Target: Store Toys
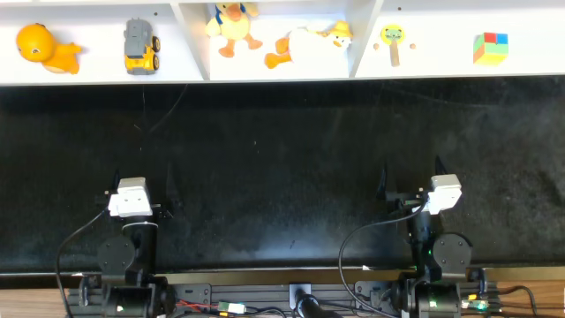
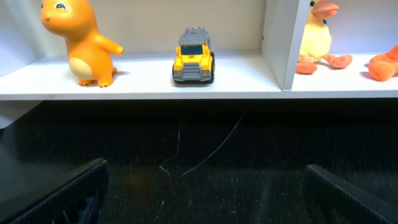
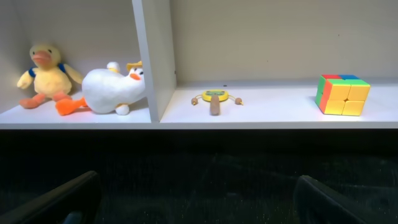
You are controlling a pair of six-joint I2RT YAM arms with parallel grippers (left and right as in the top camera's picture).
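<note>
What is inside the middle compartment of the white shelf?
A yellow plush duck sits upright and a white plush duck lies beside it. The space directly behind the white one is covered.

No readable text, label or number anywhere.

Dinosaur toy (image 2: 84,40): orange, cream belly. Truck (image 2: 193,56): yellow w/ grey top & bumper. Duck (image 3: 46,78): yellow, orange beak & feet. Goose (image 3: 115,90): white, orange feet, yellow cap. Rattle (image 3: 215,98): yellow, green centre, brown handle. Cube (image 3: 342,94): green, red, yellow, orange, blue squares. Shelf (image 3: 267,115): white. Table (image 1: 282,177): black, faint pale scratches.
</note>
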